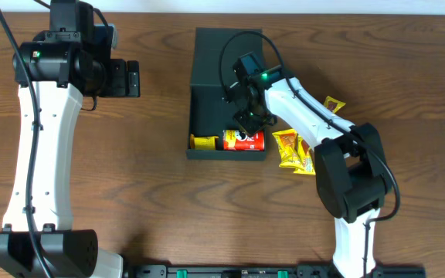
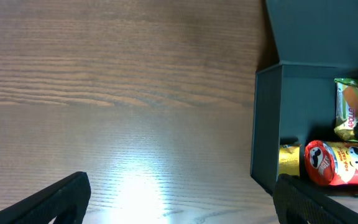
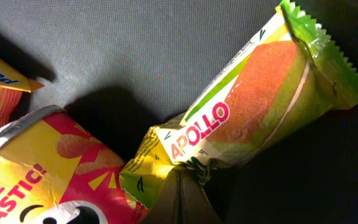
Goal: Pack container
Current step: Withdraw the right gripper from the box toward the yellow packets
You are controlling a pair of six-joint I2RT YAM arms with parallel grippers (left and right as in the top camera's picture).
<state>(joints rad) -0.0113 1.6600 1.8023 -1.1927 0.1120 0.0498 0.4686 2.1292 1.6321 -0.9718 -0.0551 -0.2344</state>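
The dark teal container (image 1: pixel 207 85) stands open mid-table, its flap lid laid back. Inside at the near end lie a red Pringles can (image 1: pixel 244 140) and a yellow packet (image 1: pixel 203 142). My right gripper (image 1: pixel 247 117) reaches down into the container. In the right wrist view my right gripper (image 3: pixel 182 199) is shut, pinching the crimped end of a green Apollo wafer pack (image 3: pixel 260 99) that lies just above the container floor (image 3: pixel 135 43), beside the can (image 3: pixel 48 168). My left gripper (image 1: pixel 122 79) hangs open over bare wood left of the container, holding nothing.
Several yellow snack packets (image 1: pixel 288 148) lie on the table right of the container, another packet (image 1: pixel 332 104) further back. In the left wrist view the container wall (image 2: pixel 266 124) rises at the right, with the can (image 2: pixel 340 165) and green pack (image 2: pixel 350 109) inside.
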